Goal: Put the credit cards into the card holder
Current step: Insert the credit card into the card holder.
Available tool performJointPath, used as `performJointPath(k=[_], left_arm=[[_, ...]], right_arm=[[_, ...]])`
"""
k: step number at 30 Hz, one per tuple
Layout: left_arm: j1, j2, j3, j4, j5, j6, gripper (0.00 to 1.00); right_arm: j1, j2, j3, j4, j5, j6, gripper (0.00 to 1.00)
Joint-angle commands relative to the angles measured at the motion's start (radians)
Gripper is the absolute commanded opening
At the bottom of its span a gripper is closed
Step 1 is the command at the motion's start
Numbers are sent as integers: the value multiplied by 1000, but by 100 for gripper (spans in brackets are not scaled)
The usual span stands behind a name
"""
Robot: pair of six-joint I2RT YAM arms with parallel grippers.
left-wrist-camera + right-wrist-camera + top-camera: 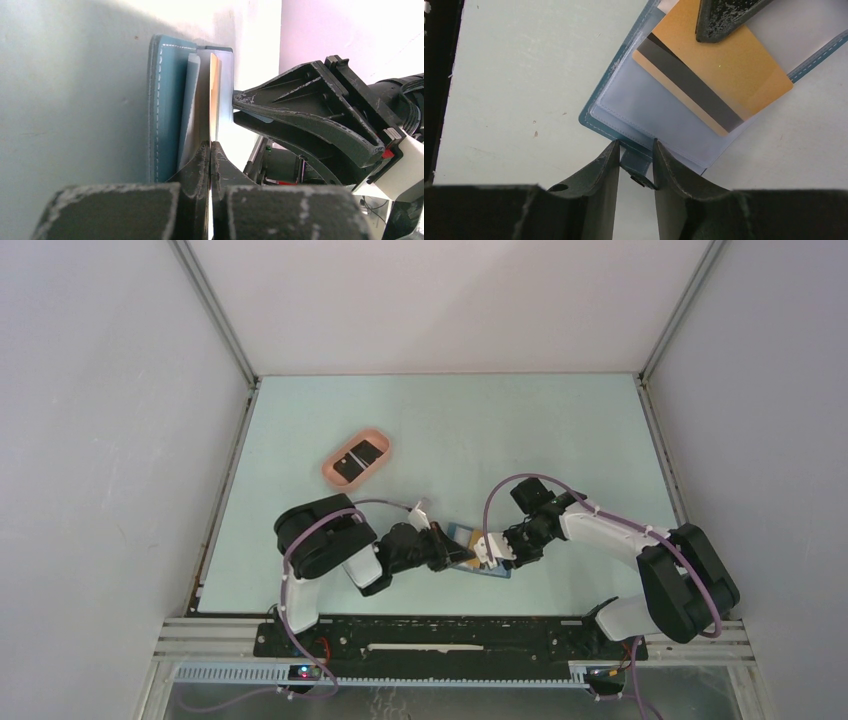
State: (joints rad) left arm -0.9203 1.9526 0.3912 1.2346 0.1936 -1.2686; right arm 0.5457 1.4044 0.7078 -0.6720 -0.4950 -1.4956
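Note:
The blue card holder (610, 102) lies open on the table between both grippers, near the front edge (463, 533). An orange-tan credit card (729, 70) with a dark stripe sits partly inside its clear pocket. My left gripper (210, 149) is shut on that card's edge, and one of its fingertips (724, 17) shows on top of the card. My right gripper (635, 152) is open around the holder's small strap tab (636, 167). Two black credit cards (368, 452) lie in the pink tray (336, 456) at the back left.
The pink oval tray stands well behind the left arm. White walls close in the pale green table (520, 430) on three sides. The two grippers (475, 552) nearly touch over the card holder.

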Motion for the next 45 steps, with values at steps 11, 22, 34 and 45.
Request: performJointPath(k=[11,22,34,45], left_arm=[[-19,31,-31,22,-34,-12,3],[-20,38,-29,35,-35,-11,10],[-20,50,-33,68,-33,-15,15],[-20,65,-41,104,-34,-28,15]], right_arm=[[-60,-123,79,-52,-232,154,57],[-84,105,275,70,-349,806,24],[19,301,399,99,-171,1139,17],[68,386,429,106,-78,1228,12]])
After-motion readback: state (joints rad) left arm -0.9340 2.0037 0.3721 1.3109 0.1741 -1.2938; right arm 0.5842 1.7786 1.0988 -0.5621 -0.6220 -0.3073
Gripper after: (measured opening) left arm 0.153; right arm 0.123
